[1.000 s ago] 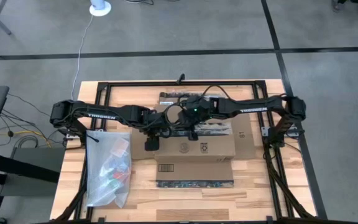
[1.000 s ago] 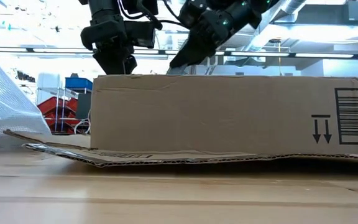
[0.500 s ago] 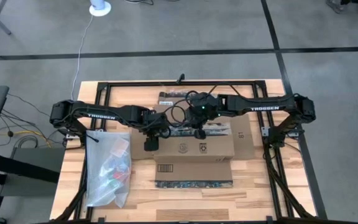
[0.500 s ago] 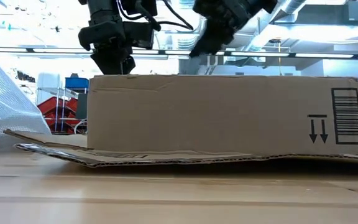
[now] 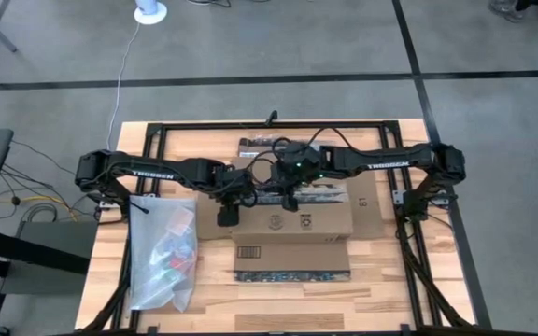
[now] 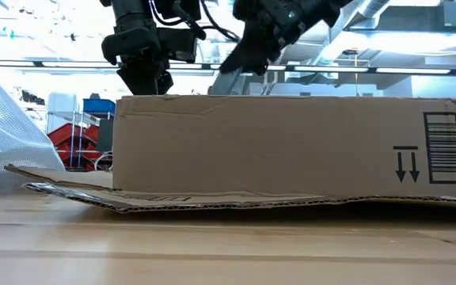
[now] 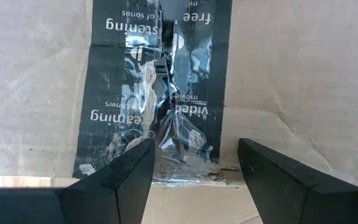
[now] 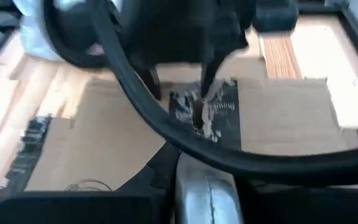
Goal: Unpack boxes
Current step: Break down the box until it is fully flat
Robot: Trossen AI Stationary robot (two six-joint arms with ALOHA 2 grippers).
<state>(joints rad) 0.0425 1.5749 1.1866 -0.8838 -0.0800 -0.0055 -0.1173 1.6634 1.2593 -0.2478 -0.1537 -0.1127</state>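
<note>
Both arms hang over the box [image 5: 292,222] at mid-table: the left gripper [image 7: 194,165], fingers spread, straddles its torn tape [image 7: 160,93]; the right gripper [image 5: 289,201] hovers beside, fingers' state unclear

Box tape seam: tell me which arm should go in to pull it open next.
Probably left. The left gripper hangs open straight over the torn tape strip on the box; the right gripper sits farther along the top.
</note>
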